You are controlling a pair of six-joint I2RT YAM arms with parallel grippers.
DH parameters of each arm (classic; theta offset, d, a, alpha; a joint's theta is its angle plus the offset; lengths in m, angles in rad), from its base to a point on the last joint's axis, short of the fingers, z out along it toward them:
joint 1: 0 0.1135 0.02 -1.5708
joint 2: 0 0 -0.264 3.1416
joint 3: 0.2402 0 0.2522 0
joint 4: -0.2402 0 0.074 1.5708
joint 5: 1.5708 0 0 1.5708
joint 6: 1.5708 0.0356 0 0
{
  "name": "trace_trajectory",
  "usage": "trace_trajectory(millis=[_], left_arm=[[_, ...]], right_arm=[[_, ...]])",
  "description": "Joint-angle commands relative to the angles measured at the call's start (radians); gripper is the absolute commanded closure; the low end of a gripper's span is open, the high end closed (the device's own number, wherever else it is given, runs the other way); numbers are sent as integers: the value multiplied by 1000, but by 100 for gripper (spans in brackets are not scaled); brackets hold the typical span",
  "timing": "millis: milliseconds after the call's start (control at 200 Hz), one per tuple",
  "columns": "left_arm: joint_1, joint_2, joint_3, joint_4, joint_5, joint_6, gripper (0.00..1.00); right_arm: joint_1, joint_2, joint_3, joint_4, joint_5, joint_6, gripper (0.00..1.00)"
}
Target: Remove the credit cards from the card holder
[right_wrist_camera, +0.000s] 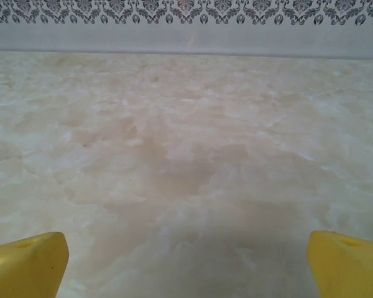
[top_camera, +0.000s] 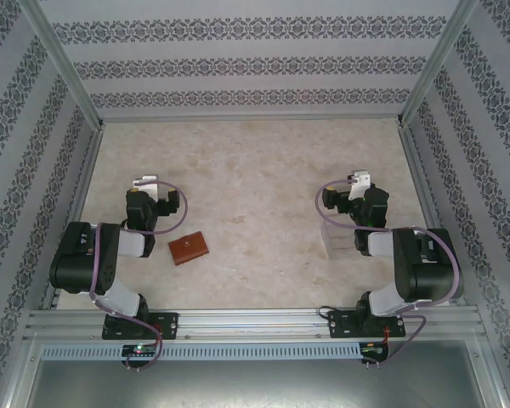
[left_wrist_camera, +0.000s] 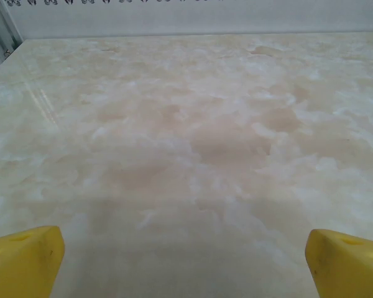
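The card holder (top_camera: 189,248), a small reddish-brown leather wallet, lies folded shut on the marbled table, near the front and left of centre. The credit cards are hidden. My left gripper (top_camera: 144,183) hovers behind and to the left of the wallet, pointing at the back wall. Its yellow fingertips (left_wrist_camera: 25,261) stand far apart over bare table, so the left gripper (left_wrist_camera: 186,267) is open and holds nothing. My right gripper (top_camera: 358,180) is on the far right side, also facing the back wall. In the right wrist view the right gripper (right_wrist_camera: 186,267) is open, its fingertips (right_wrist_camera: 345,264) wide apart.
A clear plastic box (top_camera: 337,240) stands just in front of the right gripper, beside the right arm's elbow. Patterned walls (top_camera: 238,64) and metal frame posts close in the table on three sides. A metal rail (top_camera: 255,321) runs along the near edge.
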Motion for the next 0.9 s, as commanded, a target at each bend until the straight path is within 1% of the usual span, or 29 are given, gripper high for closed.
trace_trajectory(millis=[0, 610, 684, 754, 814, 894], left_arm=[[-7, 5, 16, -4, 13, 13, 0], [-7, 5, 15, -4, 12, 13, 0], [-7, 2, 14, -4, 61, 31, 0], [-7, 4, 11, 1, 68, 31, 0], [-7, 3, 11, 0, 69, 31, 0], [-7, 3, 11, 0, 68, 30, 0]], right_arm=[[-2, 4, 2, 30, -38, -11, 2], [-2, 4, 1, 31, -37, -9, 2], [-2, 4, 1, 30, -37, -9, 2], [-2, 4, 3, 29, -35, -8, 2], [-1, 4, 9, 19, -7, 4, 2], [-1, 4, 19, -4, 72, 27, 2]])
